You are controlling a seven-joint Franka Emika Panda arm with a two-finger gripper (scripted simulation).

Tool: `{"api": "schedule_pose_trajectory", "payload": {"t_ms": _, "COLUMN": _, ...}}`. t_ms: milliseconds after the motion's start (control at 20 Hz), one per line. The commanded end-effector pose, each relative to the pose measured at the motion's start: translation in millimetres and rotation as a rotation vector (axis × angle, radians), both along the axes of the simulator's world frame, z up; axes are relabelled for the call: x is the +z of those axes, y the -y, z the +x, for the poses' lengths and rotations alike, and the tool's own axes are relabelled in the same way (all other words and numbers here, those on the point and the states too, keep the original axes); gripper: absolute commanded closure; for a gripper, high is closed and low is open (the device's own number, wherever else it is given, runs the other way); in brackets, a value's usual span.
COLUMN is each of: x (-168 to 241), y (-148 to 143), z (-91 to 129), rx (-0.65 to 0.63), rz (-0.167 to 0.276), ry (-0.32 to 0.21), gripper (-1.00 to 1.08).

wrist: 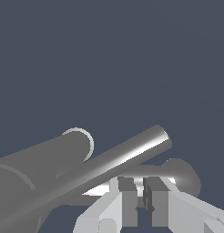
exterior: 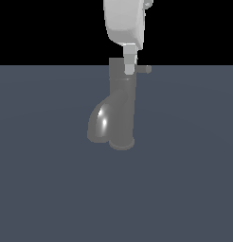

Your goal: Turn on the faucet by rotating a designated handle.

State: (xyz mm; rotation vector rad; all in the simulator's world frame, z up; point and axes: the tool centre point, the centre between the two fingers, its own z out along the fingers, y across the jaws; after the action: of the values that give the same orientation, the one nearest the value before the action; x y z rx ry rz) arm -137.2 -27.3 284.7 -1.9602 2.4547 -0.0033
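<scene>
Exterior view: tool (exterior: pixel 130 69) down at faucet (exterior: pixel 119 108) top cap, masking handle (exterior: pixel 146 69) root, fingers (wrist: pixel 127 202) nearly closed, gripping nothing discernible, grey surface (exterior: pixel 42 189) around.

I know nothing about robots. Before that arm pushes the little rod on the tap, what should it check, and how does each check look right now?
1. Faucet upright on its base: ok.
2. Handle in sight, sticking out toward the exterior view's right: ok.
3. Hand down at handle height, at the top cap: ok.
4. Fingers close together, only a narrow gap between them: ok for pushing.
5. Fingers actually touching the handle: cannot tell.
6. Hand clear of the curved spout, which sits lower down: ok.
</scene>
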Motion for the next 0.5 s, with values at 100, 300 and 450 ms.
{"api": "schedule_pose_trajectory", "payload": {"t_ms": 100, "x": 0.0, "y": 8.2, "z": 0.6, "rx": -0.003, "rz": 0.0, "ry": 0.0, "gripper": 1.08}}
{"api": "schedule_pose_trajectory", "payload": {"t_ms": 300, "x": 0.0, "y": 22.5, "z": 9.0, "rx": -0.007, "rz": 0.0, "ry": 0.0, "gripper": 1.08}}
{"api": "schedule_pose_trajectory", "payload": {"t_ms": 450, "x": 0.1, "y": 32.9, "z": 15.1, "rx": -0.009, "rz": 0.0, "ry": 0.0, "gripper": 1.08}}
